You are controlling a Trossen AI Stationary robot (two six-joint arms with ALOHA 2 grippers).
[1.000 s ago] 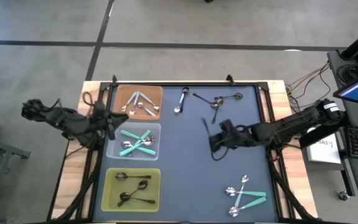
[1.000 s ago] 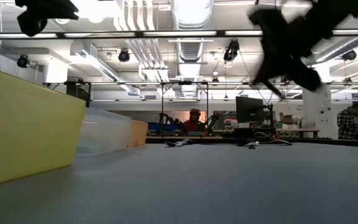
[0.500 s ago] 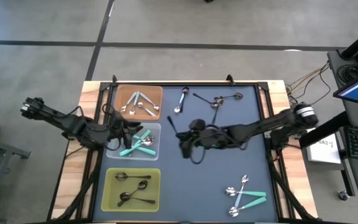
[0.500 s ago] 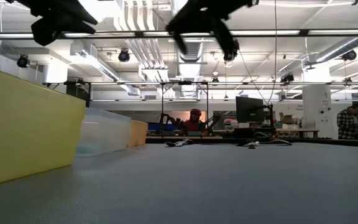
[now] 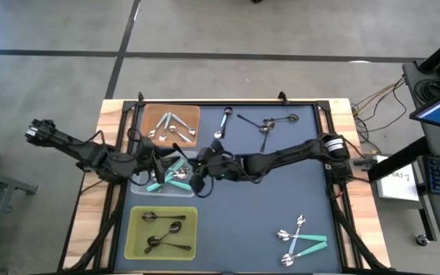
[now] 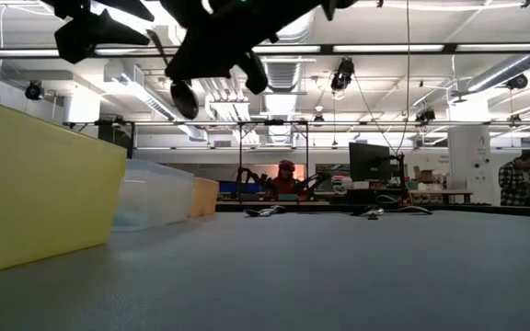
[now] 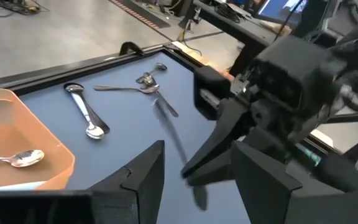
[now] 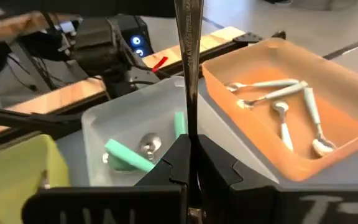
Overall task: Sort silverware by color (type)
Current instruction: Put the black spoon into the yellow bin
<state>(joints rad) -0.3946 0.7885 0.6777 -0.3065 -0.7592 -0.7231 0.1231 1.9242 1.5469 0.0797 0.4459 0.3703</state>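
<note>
Right gripper (image 5: pixel 199 169) is clamped on a dark blackish metal spoon (image 8: pixel 188 68); left gripper (image 5: pixel 161 163) beside it hangs spread open over the clear square tray (image 5: pixel 140 183).

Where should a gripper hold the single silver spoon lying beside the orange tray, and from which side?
Probably mid-handle on the silver spoon, coming from straight above and closing across the handle. It lies partly over a dark spoon on the mat, with that spoon right beside it; the bowl is wider and rounded.
</note>
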